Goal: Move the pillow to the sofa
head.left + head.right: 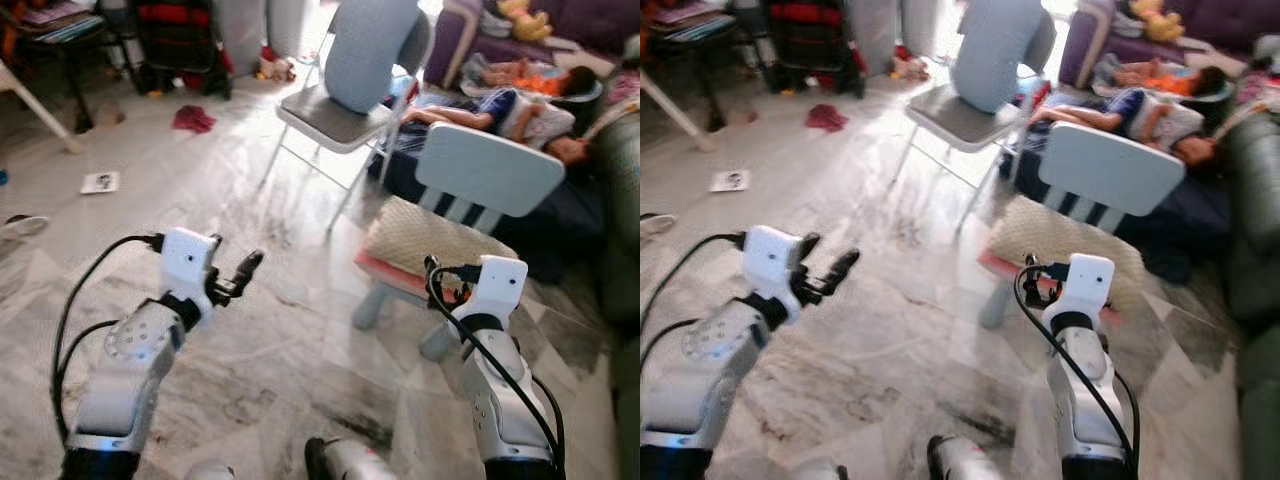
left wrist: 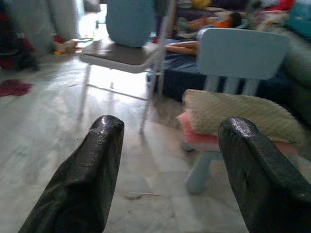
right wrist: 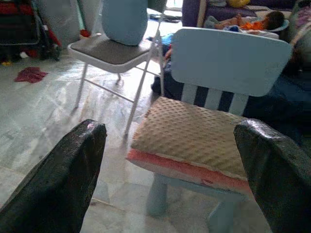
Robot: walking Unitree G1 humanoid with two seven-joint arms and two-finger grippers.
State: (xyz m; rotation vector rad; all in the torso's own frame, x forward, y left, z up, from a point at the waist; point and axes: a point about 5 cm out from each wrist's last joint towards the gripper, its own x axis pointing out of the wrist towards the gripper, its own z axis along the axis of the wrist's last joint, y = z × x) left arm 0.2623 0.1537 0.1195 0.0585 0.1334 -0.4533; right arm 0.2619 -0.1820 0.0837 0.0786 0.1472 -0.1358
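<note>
The pillow [image 1: 432, 238], beige and dimpled with a pink underside, lies flat on the seat of a small light-blue child's chair [image 1: 490, 170], ahead and to my right. My right gripper [image 3: 170, 131] is open, raised just short of the pillow's near edge and pointing at it, with nothing between its fingers. My left gripper [image 2: 170, 130] is also open and hovers over bare floor to the left of the chair, black fingers [image 1: 246, 268] spread. A dark green sofa [image 1: 622, 190] stands at the right edge, to the right of the chair.
A grey folding chair [image 1: 335, 120] with a light-blue cushion [image 1: 368, 50] propped on it stands beyond. People lie on a dark mattress [image 1: 520, 110] behind the child's chair. A purple sofa [image 1: 580, 25] stands at the back. A red cloth [image 1: 193, 118] and a paper [image 1: 100, 182] lie on the marble floor.
</note>
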